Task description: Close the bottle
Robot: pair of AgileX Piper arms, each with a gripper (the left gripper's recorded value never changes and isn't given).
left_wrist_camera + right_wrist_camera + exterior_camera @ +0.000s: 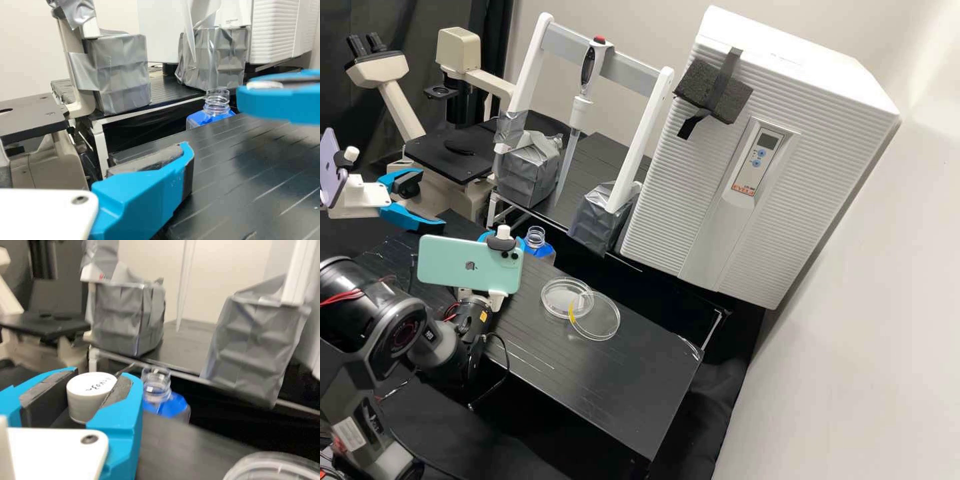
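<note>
Left gripper (427, 200) hangs at the left in the high view, blue fingers spread wide and empty, well apart from the bottle (537, 241). The bottle stands uncapped at the far edge of the bench (640, 373). Two petri dishes (580, 307) lie nearer the middle. From the left wrist, bare bench lies before the bottle. From the right wrist, the right gripper (92, 385) pinches a white cap (91, 396) just beside the bottle's open neck.

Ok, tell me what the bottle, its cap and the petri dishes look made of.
Bottle: probably clear glossy plastic; the threaded neck is see-through, the body blue, from contents or tint. Cap: matt off-white plastic, opaque, by the look. Petri dishes: clear thin plastic or glass; the bench shows through.
</note>
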